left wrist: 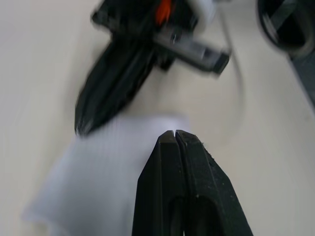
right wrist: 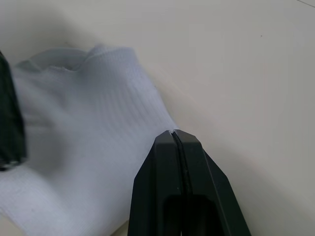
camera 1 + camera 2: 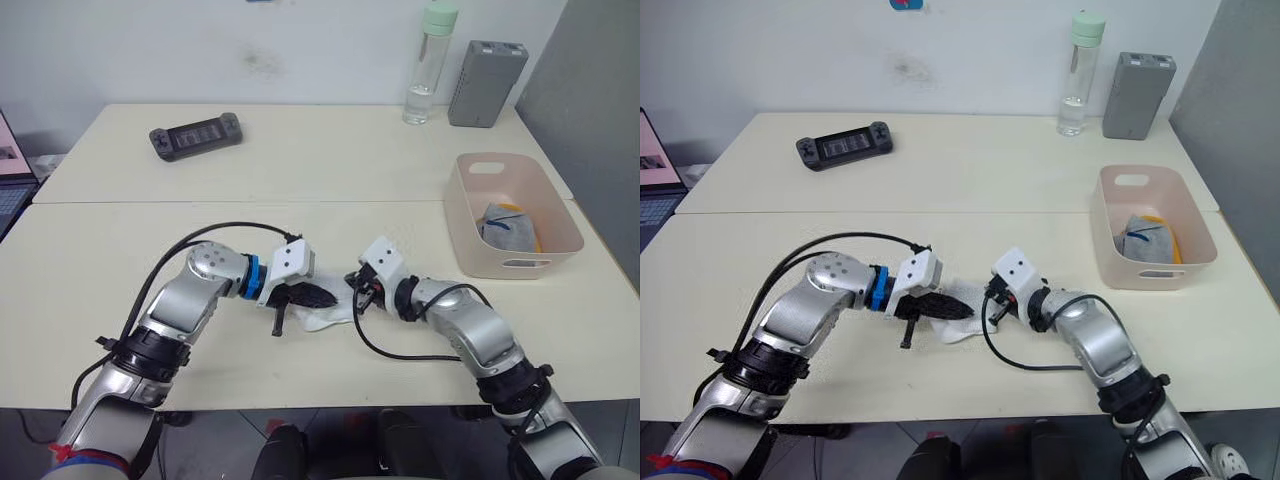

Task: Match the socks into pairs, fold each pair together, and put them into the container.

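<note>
Folding the white socks [image 2: 83,132] on the table [image 3: 300,170]. Left pincer [image 1: 174,133] and right pincer [image 2: 175,132] both closed, empty, at the fabric. Next: regrip, carry to container [image 3: 565,225].

A white ribbed fabric sock [image 3: 958,325] lies on the pale wooden desk [image 3: 970,170], near its front edge. Right of it stands the pale pink rectangular plastic bin [image 3: 1116,262], holding folded grey and orange socks [image 3: 1150,240].
</note>
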